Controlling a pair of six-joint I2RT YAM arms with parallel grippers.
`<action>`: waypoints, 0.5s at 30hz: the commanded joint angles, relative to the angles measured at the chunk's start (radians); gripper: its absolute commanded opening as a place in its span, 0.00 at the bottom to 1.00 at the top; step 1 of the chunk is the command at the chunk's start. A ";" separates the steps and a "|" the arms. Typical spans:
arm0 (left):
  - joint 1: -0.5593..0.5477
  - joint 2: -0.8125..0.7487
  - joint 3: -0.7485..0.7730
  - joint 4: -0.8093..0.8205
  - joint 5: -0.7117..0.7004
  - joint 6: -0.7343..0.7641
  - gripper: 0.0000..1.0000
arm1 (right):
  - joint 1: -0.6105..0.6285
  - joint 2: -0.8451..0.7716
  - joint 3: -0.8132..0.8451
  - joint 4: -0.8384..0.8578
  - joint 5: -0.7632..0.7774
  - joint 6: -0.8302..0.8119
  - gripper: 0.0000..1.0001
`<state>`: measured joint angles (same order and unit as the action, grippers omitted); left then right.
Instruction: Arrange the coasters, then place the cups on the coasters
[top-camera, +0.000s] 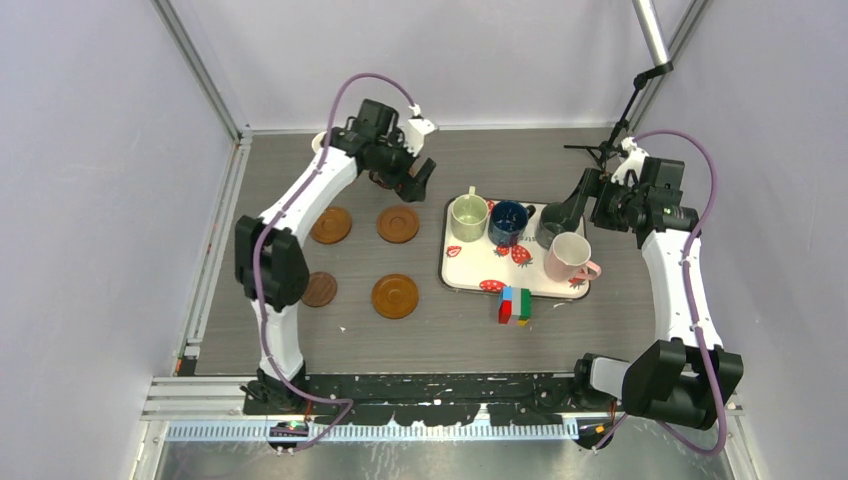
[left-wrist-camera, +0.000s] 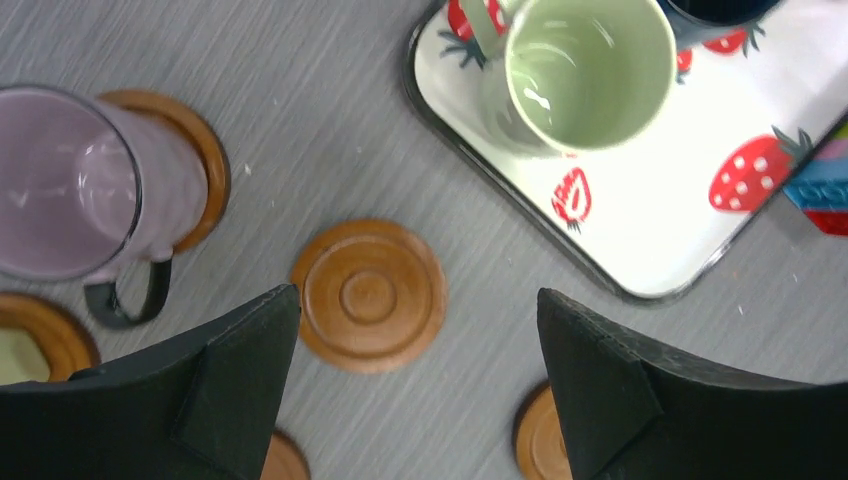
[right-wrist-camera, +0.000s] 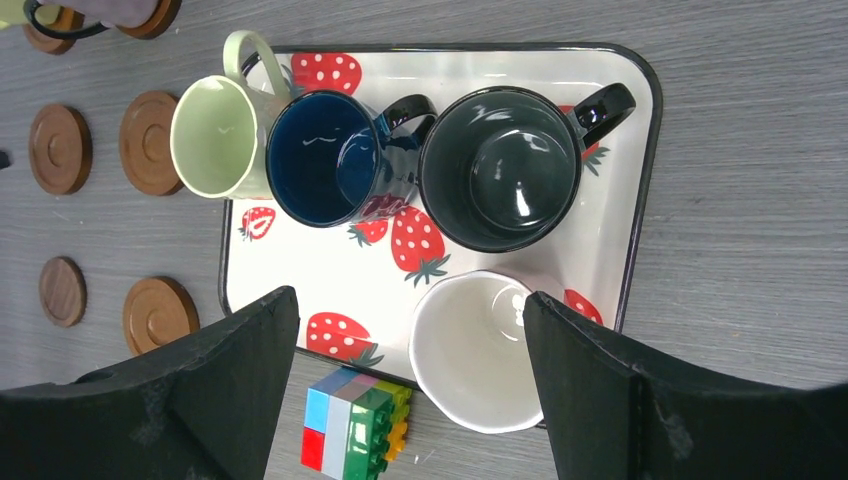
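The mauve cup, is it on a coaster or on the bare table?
On a coaster. In the left wrist view the mauve cup stands upright, the brown rim showing beneath it.

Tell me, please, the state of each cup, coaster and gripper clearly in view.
Mauve cup: upright, on a coaster.
Light green cup: upright, on the tray.
Dark blue cup: upright, on the tray.
Grey cup: upright, on the tray.
Pink cup: upright, on the tray.
Four coasters: bare.
Left gripper: open, empty.
Right gripper: open, empty.
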<state>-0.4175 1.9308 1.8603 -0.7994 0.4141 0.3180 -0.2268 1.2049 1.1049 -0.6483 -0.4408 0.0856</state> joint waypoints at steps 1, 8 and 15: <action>-0.025 0.107 0.132 0.112 -0.051 -0.070 0.88 | -0.005 -0.022 0.007 0.007 -0.023 0.001 0.87; -0.044 0.407 0.496 0.064 -0.054 -0.169 0.83 | -0.006 -0.014 -0.006 0.016 -0.032 0.002 0.87; -0.093 0.530 0.622 0.087 -0.063 -0.175 0.87 | -0.006 -0.012 -0.019 0.016 -0.041 0.002 0.87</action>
<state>-0.4709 2.4474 2.4271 -0.7506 0.3569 0.1658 -0.2268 1.2049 1.0878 -0.6525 -0.4622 0.0856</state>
